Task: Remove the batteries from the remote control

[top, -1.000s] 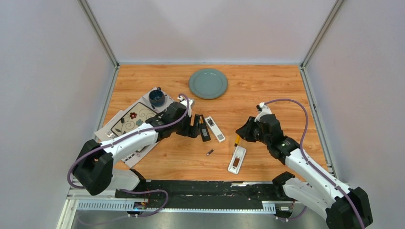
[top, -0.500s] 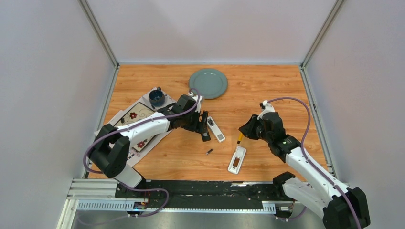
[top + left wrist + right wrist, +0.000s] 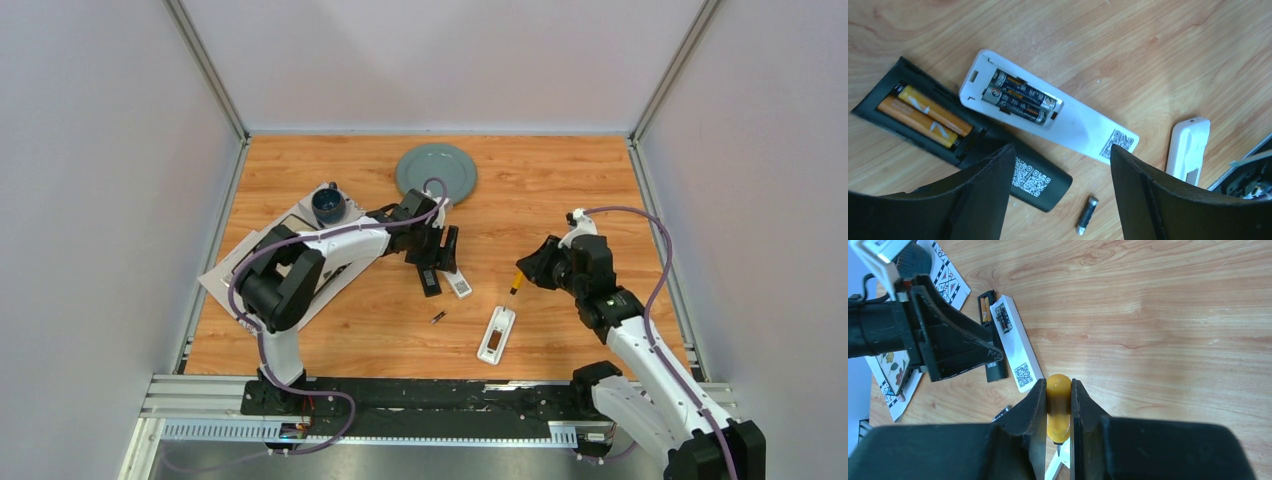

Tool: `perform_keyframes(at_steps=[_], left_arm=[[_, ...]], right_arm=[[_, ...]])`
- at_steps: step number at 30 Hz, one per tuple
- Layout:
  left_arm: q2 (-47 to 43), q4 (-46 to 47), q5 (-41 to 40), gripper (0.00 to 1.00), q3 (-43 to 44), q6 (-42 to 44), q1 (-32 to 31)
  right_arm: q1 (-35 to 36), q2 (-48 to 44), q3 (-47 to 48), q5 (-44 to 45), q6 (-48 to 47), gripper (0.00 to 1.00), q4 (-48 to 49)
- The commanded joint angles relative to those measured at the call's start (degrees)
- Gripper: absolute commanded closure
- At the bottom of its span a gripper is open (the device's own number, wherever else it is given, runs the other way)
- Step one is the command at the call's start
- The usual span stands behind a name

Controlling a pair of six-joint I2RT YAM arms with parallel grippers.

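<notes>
A black remote lies open with two orange batteries in it. Beside it a white remote holds two dark batteries. One loose dark battery lies on the wood, also in the top view. My left gripper is open and empty, hovering above both remotes. A second white remote lies open nearer the front. My right gripper is shut on the yellow-handled screwdriver, held above that remote's far end.
A teal plate sits at the back centre. A blue cup stands on a patterned mat at the left. A black rail runs along the table's front edge.
My left gripper has swung right and farther back, from the black remote's left side to over both remotes. My right gripper has moved a little right with the screwdriver.
</notes>
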Motion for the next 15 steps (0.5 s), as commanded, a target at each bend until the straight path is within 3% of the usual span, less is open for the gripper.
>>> perform_keyframes(at_steps=[1,15], left_arm=[[3.7,-1.6,-0.3,0.23,4.9,-2.1,-0.7],[12.1,-9.8,-4.3,0.27,16.1,0.7,-4.8]], right_arm=[[-1.2,-1.9,-0.2,-1.4,-1.4,1.00,-0.3],[-4.0,-3.5,-0.4,-2.4,-2.5,1.00,-1.9]])
